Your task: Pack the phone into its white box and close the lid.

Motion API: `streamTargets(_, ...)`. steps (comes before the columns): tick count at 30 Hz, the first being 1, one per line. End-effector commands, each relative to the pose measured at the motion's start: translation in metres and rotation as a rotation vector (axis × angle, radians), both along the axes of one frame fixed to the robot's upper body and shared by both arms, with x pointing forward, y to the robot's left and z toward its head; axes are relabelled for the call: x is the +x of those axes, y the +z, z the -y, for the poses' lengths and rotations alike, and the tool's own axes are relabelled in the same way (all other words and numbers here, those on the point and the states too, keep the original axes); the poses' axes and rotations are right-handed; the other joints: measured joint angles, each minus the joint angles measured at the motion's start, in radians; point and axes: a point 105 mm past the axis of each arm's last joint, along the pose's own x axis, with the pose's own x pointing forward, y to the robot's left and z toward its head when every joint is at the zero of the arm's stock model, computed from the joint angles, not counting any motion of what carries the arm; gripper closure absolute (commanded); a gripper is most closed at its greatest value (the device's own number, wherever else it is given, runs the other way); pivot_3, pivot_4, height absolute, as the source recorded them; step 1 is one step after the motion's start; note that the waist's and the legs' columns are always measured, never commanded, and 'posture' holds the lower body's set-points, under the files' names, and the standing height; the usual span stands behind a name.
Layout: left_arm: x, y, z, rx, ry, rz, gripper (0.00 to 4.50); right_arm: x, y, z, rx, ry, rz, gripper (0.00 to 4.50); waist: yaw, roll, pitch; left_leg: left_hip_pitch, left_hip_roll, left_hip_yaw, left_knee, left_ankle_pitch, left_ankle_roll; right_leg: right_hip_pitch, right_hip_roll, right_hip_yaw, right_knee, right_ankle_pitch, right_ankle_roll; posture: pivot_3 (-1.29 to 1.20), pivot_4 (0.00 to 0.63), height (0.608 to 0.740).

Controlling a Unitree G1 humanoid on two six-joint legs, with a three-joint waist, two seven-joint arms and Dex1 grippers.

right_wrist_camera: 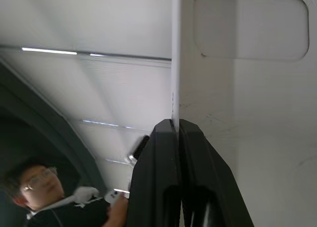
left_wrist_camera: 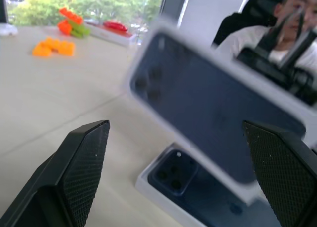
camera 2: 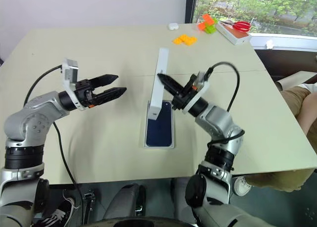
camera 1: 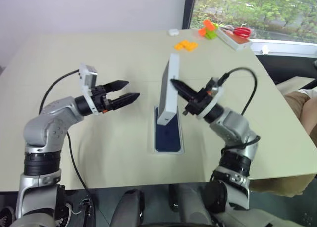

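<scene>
The lid (camera 1: 169, 91) stands almost on edge over the table (camera 1: 99, 54), its long axis running away from the robot and rising, its near end low over the far end of the box (camera 1: 168, 135). The right gripper (camera 1: 176, 83) pinches the lid's right side wall, fingers pressed together on the thin card, so the lid hangs just left of that hand. The printed phone picture faces the left gripper (camera 1: 130, 90); the plain white inside faces the right arm.

The box lies flat below and nearer the robot than the right jaws, long axis pointing away from the robot. The phone (camera 1: 167, 136) is already in it, dark back up. The lid's lower end covers the far part of both in the head views.

The left gripper hovers well to the left of the lid, its jaws spread wide and holding nothing, pointing toward the lid's printed face.

The left wrist view adds what the head views hide: between its fingers (left_wrist_camera: 81, 167) the lid's print (left_wrist_camera: 208, 108) shows blurred, and beneath it the phone's camera corner (left_wrist_camera: 174, 171). The right wrist view shows the lid's white inside (right_wrist_camera: 247, 88) with a rounded recess, clamped at the fingertips (right_wrist_camera: 171, 133); a person sits behind, partly cut off.
</scene>
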Motion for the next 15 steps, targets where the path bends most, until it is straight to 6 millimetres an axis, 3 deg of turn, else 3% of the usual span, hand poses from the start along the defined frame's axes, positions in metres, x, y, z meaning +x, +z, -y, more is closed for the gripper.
streamTargets(1,-0.008,0.010,0.004,-0.025,-0.024,0.037,0.00,-0.013,0.021,-0.007,0.047,0.043,0.100,4.42,0.001,0.000,0.000,0.000,0.000,0.000,0.000,0.000,0.000,0.000,0.001,0.000,0.000,0.000,0.000,0.00,0.150,0.740)
streamTargets(5,-0.010,0.009,0.005,-0.029,-0.028,0.034,0.00,-0.019,0.015,-0.011,0.034,0.065,0.102,4.42,0.005,0.000,0.000,0.001,0.001,-0.001,0.001,0.000,0.000,0.001,0.002,0.000,0.000,0.000,0.000,0.00,0.150,0.740)
streamTargets(9,-0.011,0.010,0.003,-0.032,-0.024,0.040,0.00,-0.038,-0.003,-0.022,-0.005,0.167,0.111,4.42,0.004,0.000,0.000,0.000,0.001,-0.001,0.001,0.000,0.000,0.001,0.001,0.000,0.000,-0.001,0.001,0.00,0.150,0.740)
streamTargets(15,-0.018,0.004,-0.001,0.004,-0.038,0.023,0.00,-0.038,-0.014,-0.023,-0.018,0.180,0.072,4.42,0.003,0.000,0.000,0.000,0.000,0.000,0.001,0.000,0.001,0.001,0.001,0.001,0.000,-0.001,0.001,0.00,0.150,0.740)
